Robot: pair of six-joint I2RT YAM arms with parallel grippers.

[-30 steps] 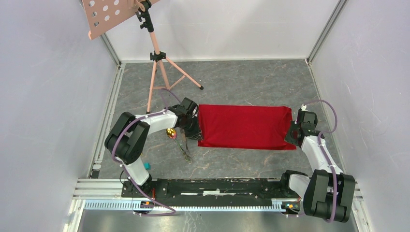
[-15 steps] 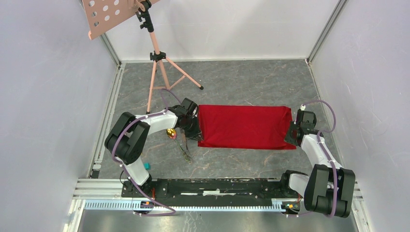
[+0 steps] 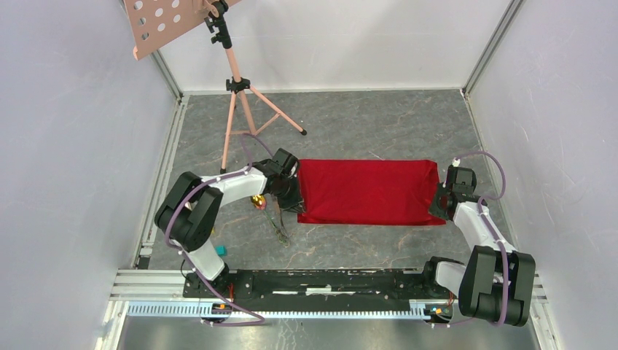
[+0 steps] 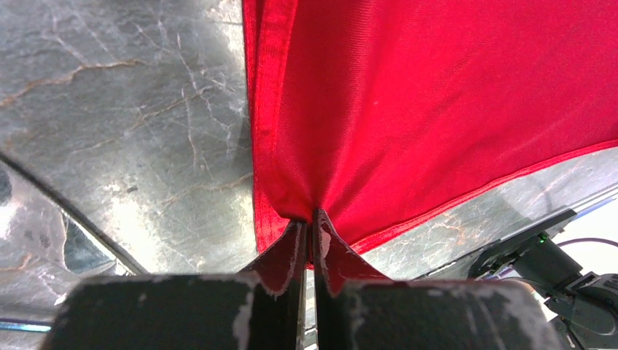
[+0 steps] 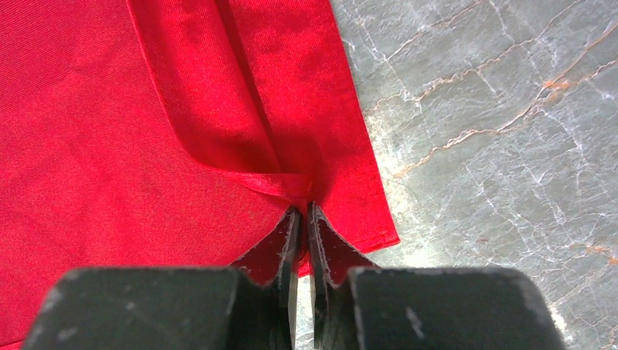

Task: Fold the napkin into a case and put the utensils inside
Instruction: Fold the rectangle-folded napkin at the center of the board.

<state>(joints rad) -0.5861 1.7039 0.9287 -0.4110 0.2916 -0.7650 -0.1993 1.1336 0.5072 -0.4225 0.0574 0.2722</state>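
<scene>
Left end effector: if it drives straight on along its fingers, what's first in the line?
The red napkin: the left end effector is shut on its edge, and more cloth lies straight ahead. Depth beyond that is unclear.

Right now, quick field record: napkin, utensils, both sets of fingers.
napkin: red, folded into a rectangle, lying on the table
left fingers: shut on the napkin's left edge
right fingers: pinching a fold at the napkin's right edge
utensils: on the table left of the napkin, not inside it
</scene>
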